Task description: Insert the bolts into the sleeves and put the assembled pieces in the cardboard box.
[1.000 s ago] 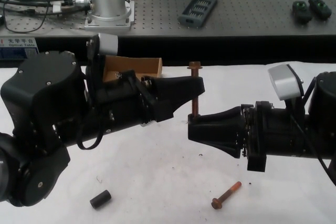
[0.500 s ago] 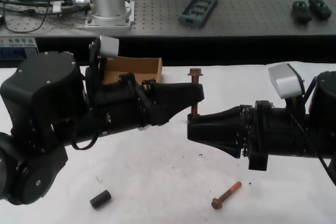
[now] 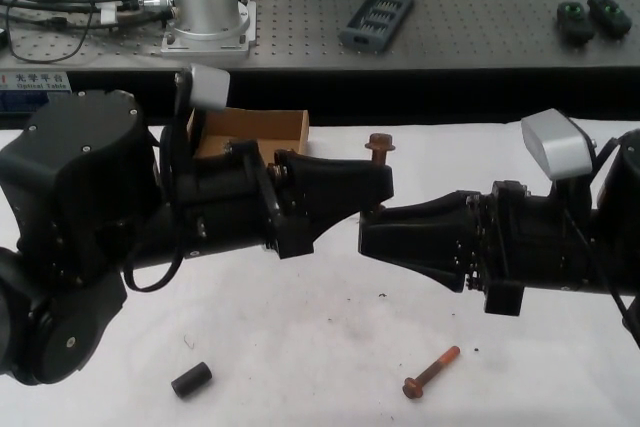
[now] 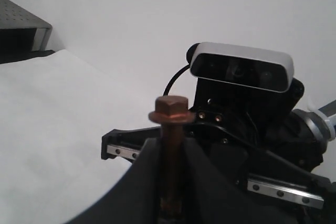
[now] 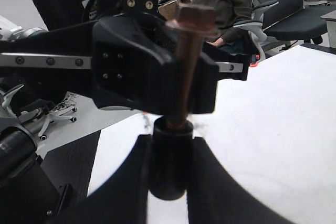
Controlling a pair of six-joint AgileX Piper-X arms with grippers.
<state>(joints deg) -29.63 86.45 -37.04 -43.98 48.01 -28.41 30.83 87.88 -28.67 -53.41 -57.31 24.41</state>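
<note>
Fingers (image 3: 340, 182) hold bolt (image 3: 378, 144) in sleeve (image 5: 169, 156); loose bolt (image 3: 431, 371), loose sleeve (image 3: 191, 378) nearby.

Right gripper (image 5: 169, 148) clamps black sleeve (image 5: 169, 169) between its fingers. Copper bolt (image 5: 186, 59) upright, tip seated in sleeve mouth; left gripper (image 5: 177, 80) holds its shank.
</note>
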